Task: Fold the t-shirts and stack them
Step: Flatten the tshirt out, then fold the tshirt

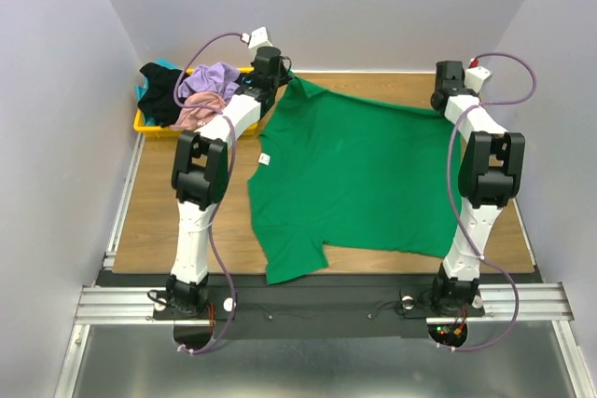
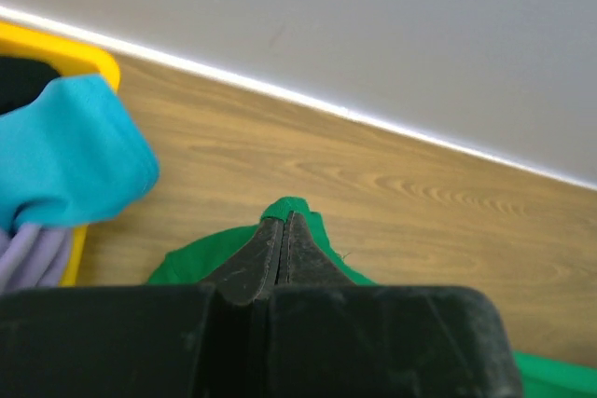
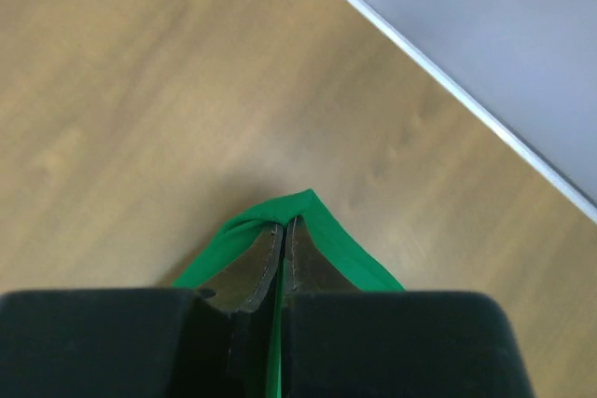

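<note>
A bright green t-shirt (image 1: 354, 179) lies spread over the middle of the wooden table, a small white label (image 1: 265, 159) at its left edge. My left gripper (image 1: 280, 75) is shut on its far left corner (image 2: 289, 207); my right gripper (image 1: 442, 100) is shut on its far right corner (image 3: 303, 204). In each wrist view, green cloth (image 3: 368, 263) pokes out between and around the closed fingertips. More t-shirts are heaped at the back left: lavender (image 1: 210, 81), dusty pink (image 1: 194, 116), black (image 1: 163, 95), teal (image 2: 70, 151).
The heap sits in a yellow tray (image 1: 145, 124) at the table's far left corner, close beside my left gripper. The back wall (image 1: 354, 6) runs just beyond both grippers. Bare wood (image 1: 154, 212) shows left of the green shirt.
</note>
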### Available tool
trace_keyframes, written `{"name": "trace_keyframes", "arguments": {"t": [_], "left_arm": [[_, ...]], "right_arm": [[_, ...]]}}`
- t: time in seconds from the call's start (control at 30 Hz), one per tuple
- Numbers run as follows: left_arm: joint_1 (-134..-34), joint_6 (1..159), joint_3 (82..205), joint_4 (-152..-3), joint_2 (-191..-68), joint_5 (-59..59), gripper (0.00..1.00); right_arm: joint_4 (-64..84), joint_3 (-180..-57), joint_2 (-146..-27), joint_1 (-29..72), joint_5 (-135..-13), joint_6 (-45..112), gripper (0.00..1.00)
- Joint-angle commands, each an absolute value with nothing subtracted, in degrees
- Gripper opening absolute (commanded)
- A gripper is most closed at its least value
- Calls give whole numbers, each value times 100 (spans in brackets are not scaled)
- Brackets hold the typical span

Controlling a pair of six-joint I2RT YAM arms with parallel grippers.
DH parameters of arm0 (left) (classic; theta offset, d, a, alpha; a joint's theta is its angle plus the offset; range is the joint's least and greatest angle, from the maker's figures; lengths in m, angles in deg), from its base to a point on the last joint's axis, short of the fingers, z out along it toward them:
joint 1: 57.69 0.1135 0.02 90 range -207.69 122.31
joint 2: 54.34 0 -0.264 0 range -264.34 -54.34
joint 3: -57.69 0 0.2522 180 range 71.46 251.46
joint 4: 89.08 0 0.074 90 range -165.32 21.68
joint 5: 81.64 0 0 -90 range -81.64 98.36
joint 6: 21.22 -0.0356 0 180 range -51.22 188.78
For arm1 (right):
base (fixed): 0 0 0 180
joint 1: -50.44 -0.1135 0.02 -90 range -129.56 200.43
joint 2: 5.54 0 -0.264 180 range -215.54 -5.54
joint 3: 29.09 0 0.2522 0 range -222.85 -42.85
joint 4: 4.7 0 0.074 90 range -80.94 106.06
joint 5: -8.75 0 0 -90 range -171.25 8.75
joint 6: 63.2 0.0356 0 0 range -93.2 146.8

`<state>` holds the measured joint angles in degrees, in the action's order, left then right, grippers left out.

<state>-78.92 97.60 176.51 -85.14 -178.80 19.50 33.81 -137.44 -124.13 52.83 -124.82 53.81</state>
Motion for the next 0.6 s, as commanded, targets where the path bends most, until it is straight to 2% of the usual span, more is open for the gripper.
{"name": "trace_keyframes", "arguments": {"t": [0.0,0.2,0.33,0.57], "left_arm": [[-7834,9743,18728,-8077,-18326,2682,0],[-7852,9761,19633,-8033,-19065,2691,0],[-7861,9761,19916,-7980,-19294,2419,0],[-7913,10067,18846,-7918,-18645,2646,0]], "right_arm": [[2839,-14505,-12761,5641,-11861,4922,1],[2699,-15323,-13544,5747,-11228,4105,1],[2690,-15219,-13466,5747,-11157,4122,0],[2690,-14499,-12833,5747,-11025,4139,1]]}}
